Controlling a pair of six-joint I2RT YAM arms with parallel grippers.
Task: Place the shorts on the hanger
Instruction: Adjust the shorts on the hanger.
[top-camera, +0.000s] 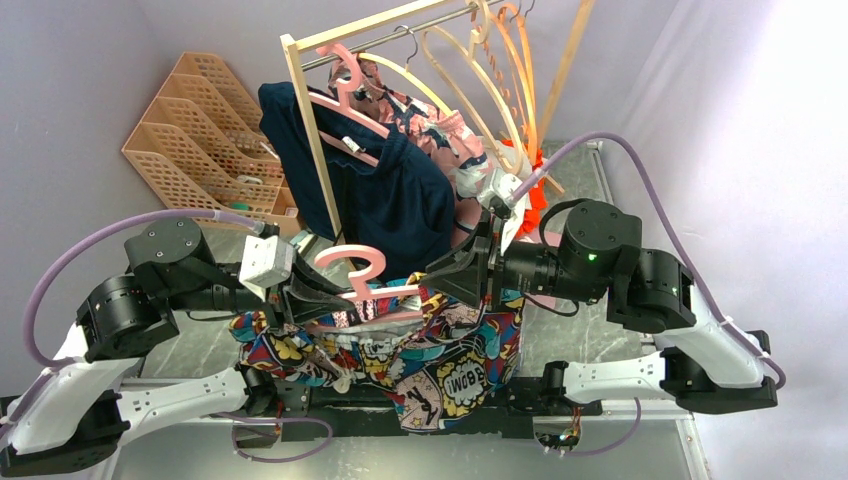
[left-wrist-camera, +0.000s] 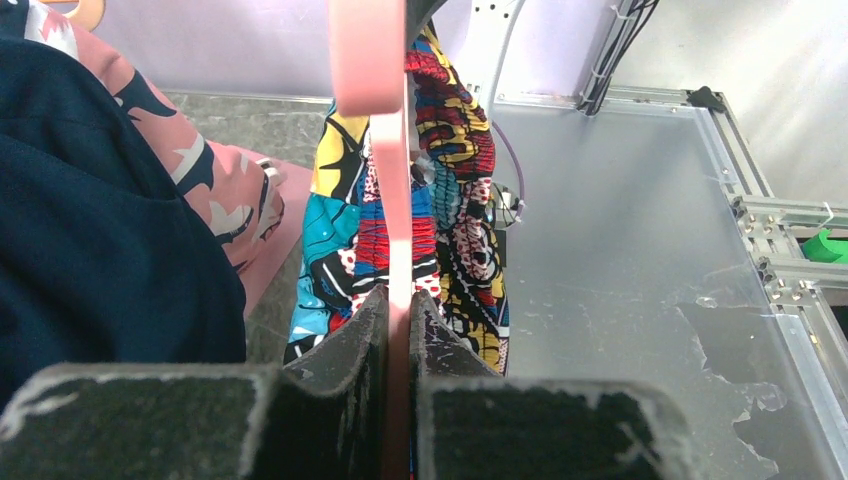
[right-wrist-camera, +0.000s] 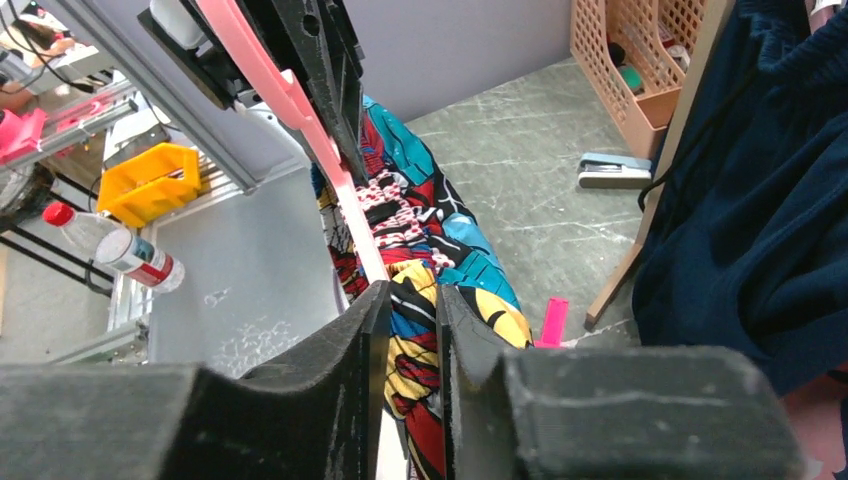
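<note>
— Which step?
— Draping. The comic-print shorts (top-camera: 440, 370) hang over the pale-pink hanger (left-wrist-camera: 398, 200), aloft between my arms. Next, I judge: settle the fabric evenly.
— Your claws?
— Both forearms reach inward, facing each other. My left claw (left-wrist-camera: 398, 310) is clamped on the hanger close beside its hook. My right claw (right-wrist-camera: 405, 310) stands narrow around fabric; gripping or not, I cannot tell.

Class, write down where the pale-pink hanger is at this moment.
In the top view, the hanger is centre-front, clamped by the left gripper, with the shorts bunched under it and the navy garment behind.
</note>
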